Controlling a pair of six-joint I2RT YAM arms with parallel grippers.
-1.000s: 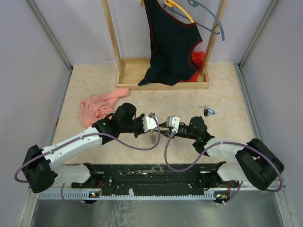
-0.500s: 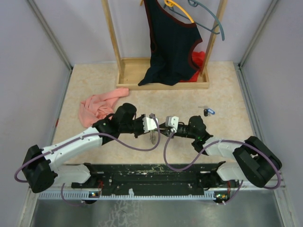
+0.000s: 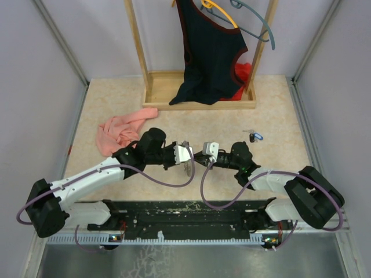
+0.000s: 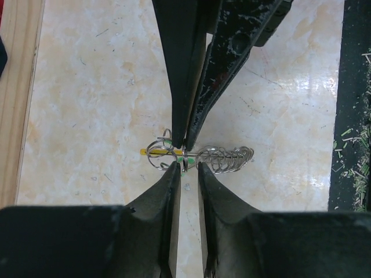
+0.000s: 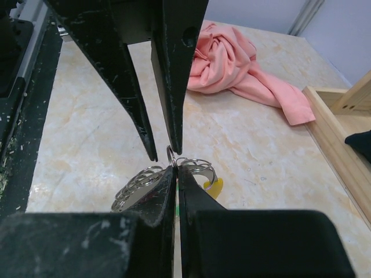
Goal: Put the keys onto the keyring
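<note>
The keyring point(image 4: 223, 157) is a bundle of thin wire loops with a yellow piece point(image 4: 152, 152), held well above the table between both grippers. My right gripper point(image 5: 177, 167) is shut on one of its loops point(image 5: 194, 164); it comes in from the top of the left wrist view point(image 4: 185, 145). My left gripper point(image 4: 188, 166) points down at the same spot with its jaws slightly apart, the thin ring standing between the tips. A speck of green point(image 4: 185, 156) shows at the ring. Two keys point(image 3: 255, 137), one blue and one black, lie on the table to the right.
A pink cloth point(image 3: 120, 130) lies left of the grippers. A wooden rack point(image 3: 200, 95) at the back holds a dark top point(image 3: 208, 52) and hangers. The black base rail point(image 3: 185, 211) runs along the near edge.
The right gripper has closed. The keys on the table have not moved.
</note>
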